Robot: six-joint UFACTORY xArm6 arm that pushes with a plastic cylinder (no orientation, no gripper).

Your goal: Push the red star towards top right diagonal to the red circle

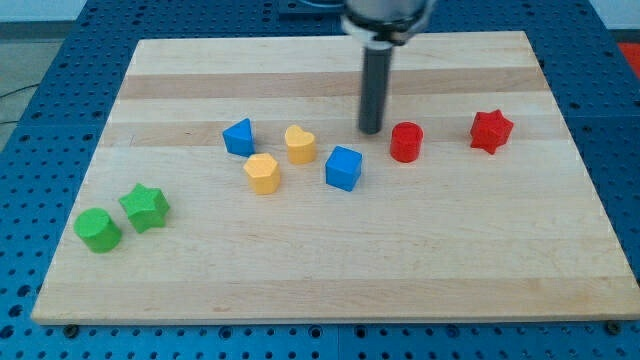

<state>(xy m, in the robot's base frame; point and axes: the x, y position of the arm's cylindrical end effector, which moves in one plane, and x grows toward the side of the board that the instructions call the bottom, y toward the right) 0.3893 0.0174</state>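
A lab bench: wooden board (330, 270) on a blue perforated table (60, 60).

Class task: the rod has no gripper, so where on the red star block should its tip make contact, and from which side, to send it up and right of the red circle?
Contact the red star block on its lower edge, coming from the view's bottom: it already lies right of the red circle block, so it mainly needs upward travel. My tip sits left of the circle.

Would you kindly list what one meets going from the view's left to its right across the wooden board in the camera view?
Green cylinder block → green star block → blue triangular block → yellow hexagonal block → yellow heart block → blue cube block → my tip → red circle block → red star block.
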